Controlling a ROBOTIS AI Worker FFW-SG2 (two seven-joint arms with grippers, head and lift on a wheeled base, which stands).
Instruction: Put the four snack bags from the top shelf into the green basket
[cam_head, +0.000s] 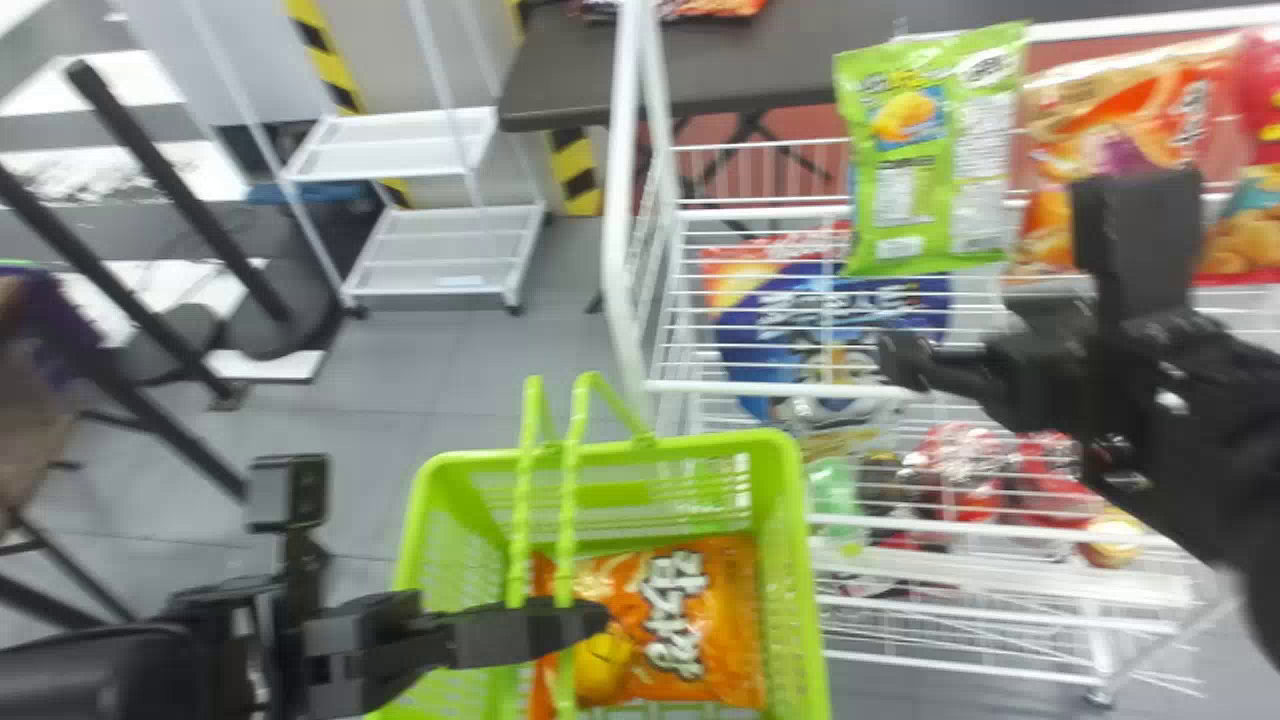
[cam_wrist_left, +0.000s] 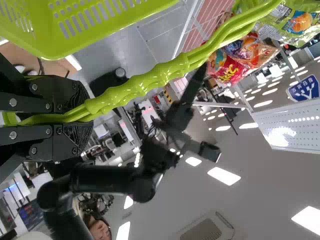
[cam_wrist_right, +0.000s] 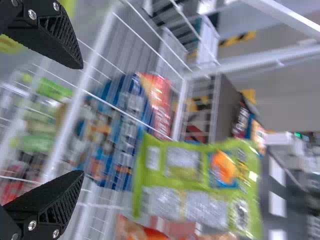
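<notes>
Near you, orange snack bag (cam_head: 725, 620) in green basket (cam_head: 700, 448); farther right, green bag (cam_head: 925, 150) on top shelf (cam_head: 710, 386).

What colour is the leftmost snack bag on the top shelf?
The leftmost snack bag is bright green; the head view shows it best.

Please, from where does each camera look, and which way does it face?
Head view: on the robot's head, facing forward and down at the green basket and white rack; left arm and right arm show.
Left wrist view: on the left wrist, looking past the left end effector, closed on the basket handles, towards the ceiling; the right arm shows beyond.
Right wrist view: on the right wrist, looking past the open right end effector towards the rack.
Shared: head and right wrist views both show the green snack bag.
</notes>
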